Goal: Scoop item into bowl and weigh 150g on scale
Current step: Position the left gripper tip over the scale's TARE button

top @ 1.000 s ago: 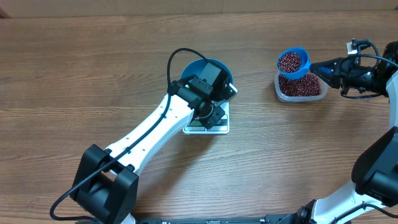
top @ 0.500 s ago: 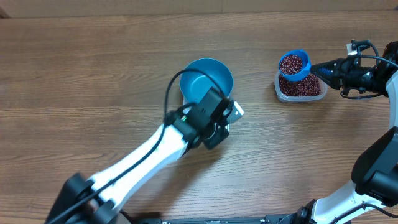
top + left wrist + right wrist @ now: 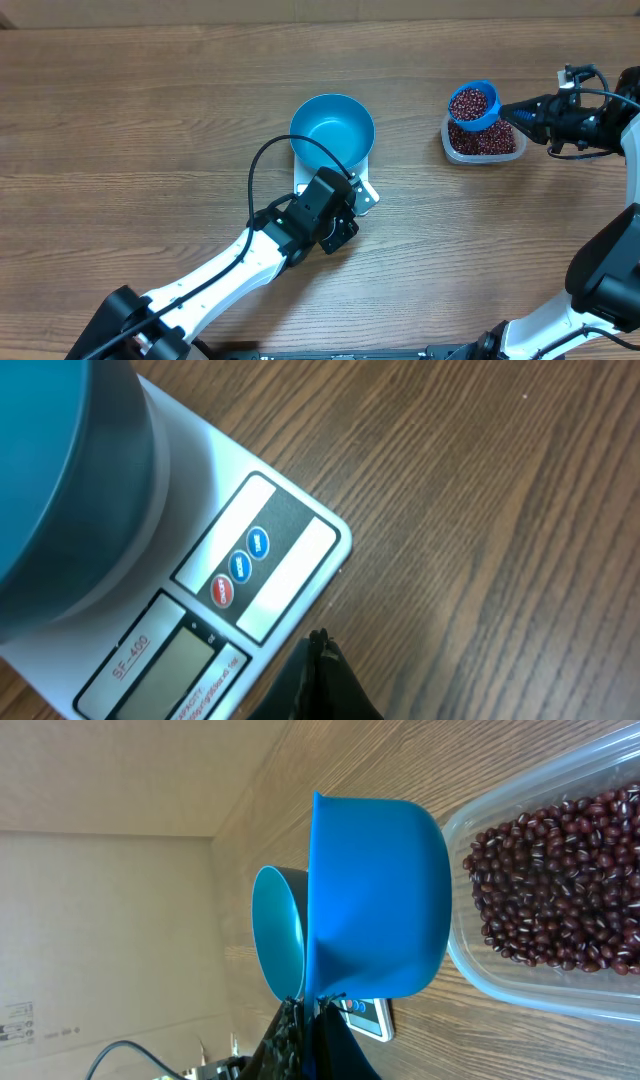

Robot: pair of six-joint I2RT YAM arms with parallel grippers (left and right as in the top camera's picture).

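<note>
The blue bowl (image 3: pixel 332 128) stands empty on the white scale (image 3: pixel 366 191). My left gripper (image 3: pixel 348 212) is shut on nothing, just off the scale's front edge. In the left wrist view its tips (image 3: pixel 318 642) sit beside the display, with the scale (image 3: pixel 260 560) and the bowl (image 3: pixel 70 480) beyond. My right gripper (image 3: pixel 520 110) is shut on the handle of a small blue scoop (image 3: pixel 471 103). The scoop is heaped with red-brown beans and hangs over the clear tub (image 3: pixel 483 140) of beans. From the right wrist, the gripper (image 3: pixel 318 1005) holds the scoop (image 3: pixel 380 900) beside the tub's beans (image 3: pixel 560 890).
Bare wooden tabletop lies all round. A black cable loops from the left arm (image 3: pixel 262 165) beside the bowl. The right arm's base (image 3: pixel 435 351) stands at the front edge. Cardboard wall (image 3: pixel 100 920) shows behind the table.
My left arm has drawn back from over the scale toward the table's front, uncovering the bowl. The right gripper and its loaded scoop have stayed where they were.
</note>
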